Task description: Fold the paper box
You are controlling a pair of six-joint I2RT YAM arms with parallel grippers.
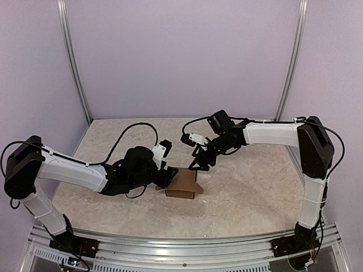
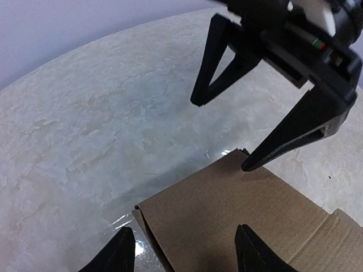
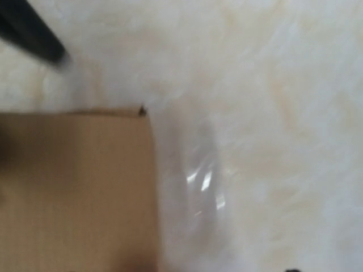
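The paper box (image 1: 186, 182) is a small brown cardboard box standing on the table near the middle. My left gripper (image 1: 165, 177) is at its left side. In the left wrist view that gripper (image 2: 184, 252) is open: one fingertip (image 2: 249, 249) lies over the box's top (image 2: 227, 215), the other beside the box, over the table. My right gripper (image 2: 221, 135) hangs open over the box's far corner, and one fingertip (image 2: 249, 165) touches the top edge there. The right wrist view is blurred and shows the box (image 3: 74, 187) at the left.
The marbled tabletop (image 1: 255, 187) spreads around the box, with pale walls and metal posts (image 1: 79, 85) behind it. A rail (image 1: 181, 249) runs along the near edge between the arm bases. A dark finger (image 3: 34, 39) shows at the top left of the right wrist view.
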